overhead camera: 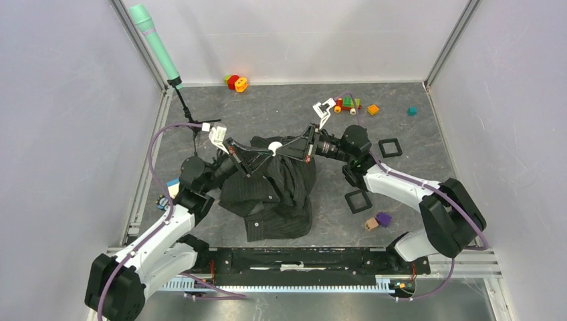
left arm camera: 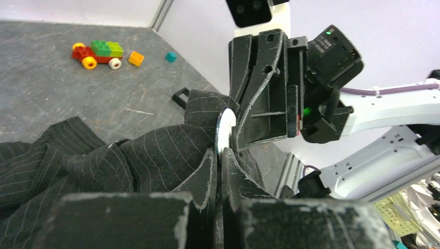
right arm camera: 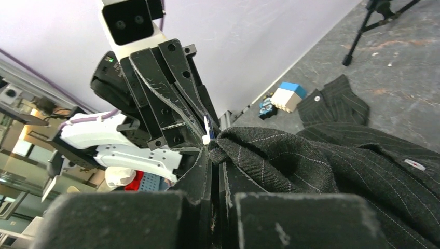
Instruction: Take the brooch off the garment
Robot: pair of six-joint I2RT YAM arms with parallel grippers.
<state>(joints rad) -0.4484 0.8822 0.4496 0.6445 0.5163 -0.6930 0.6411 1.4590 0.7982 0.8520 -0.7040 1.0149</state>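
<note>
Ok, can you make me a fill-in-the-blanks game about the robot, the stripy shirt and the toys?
1. The left end effector pinches the white round brooch and the right end effector pinches a raised fold of the dark pinstriped button-up ___.
2. The top view shows ___ black square plastic frames on the grey table.
3. The pale green stick on its black tripod stands in the back ___ corner.
Missing words: shirt; two; left.
</note>
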